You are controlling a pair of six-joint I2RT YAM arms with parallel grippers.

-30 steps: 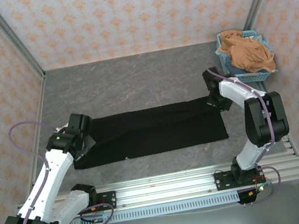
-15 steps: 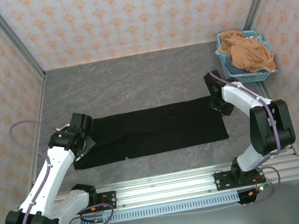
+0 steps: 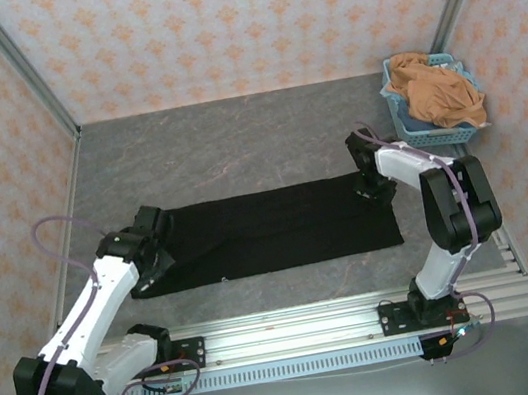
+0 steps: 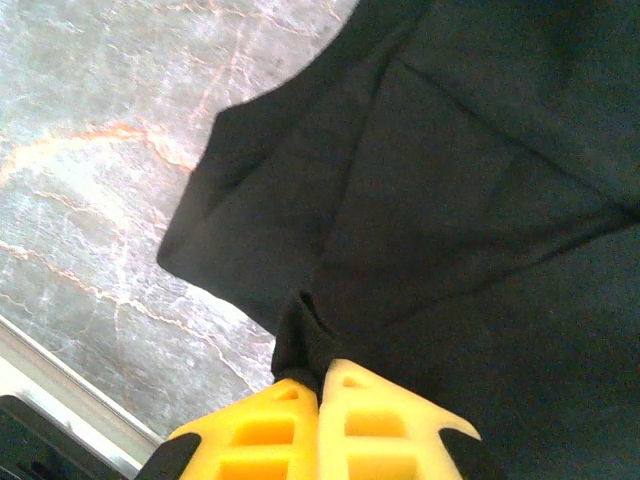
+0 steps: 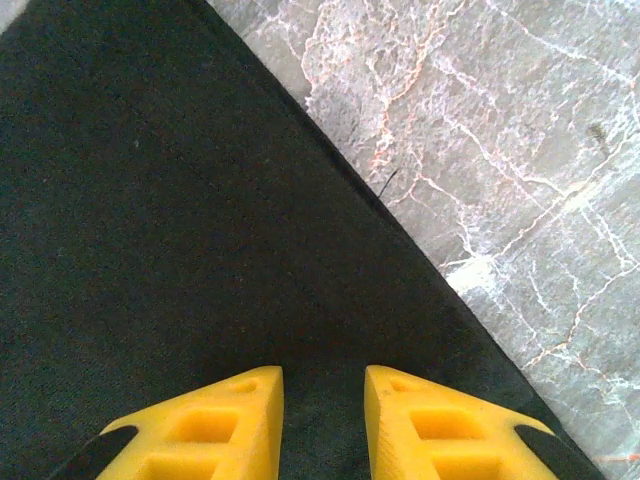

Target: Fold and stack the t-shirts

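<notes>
**Left hand (image 4: 318, 372) pinches the black t-shirt (image 3: 269, 227), right hand (image 5: 322, 375) is open above it**

The left hand has two yellow fingers (image 4: 250, 440), and they are pressed tight together. A little bunch of black cloth is caught between their tips, so this hand is gripping the black t-shirt. Just past the tips, the cloth is pulled up into a small fold. A flap of the shirt sticks out to one side and lies on the gray stone surface (image 3: 234, 142). From above, this hand sits at the left end of the shirt.

The right hand has its two yellow fingers apart, with a gap between them. Nothing is in the gap, so this hand is open. Flat black cloth lies under it. I cannot tell if the tips touch the cloth. The edge of the shirt runs in a slanted line just beside the hand, and past it is the bare gray surface. From above, this hand is at the far right corner of the shirt.

The black t-shirt is folded into one long strip. It lies flat across the middle of the surface, from the left arm to the right arm.

The orange t-shirt (image 3: 439, 92) is in a heap inside a light-blue basket (image 3: 428, 137). The basket stands in the far right corner of the surface, well apart from the black shirt. Some orange cloth hangs over its rim.
</notes>
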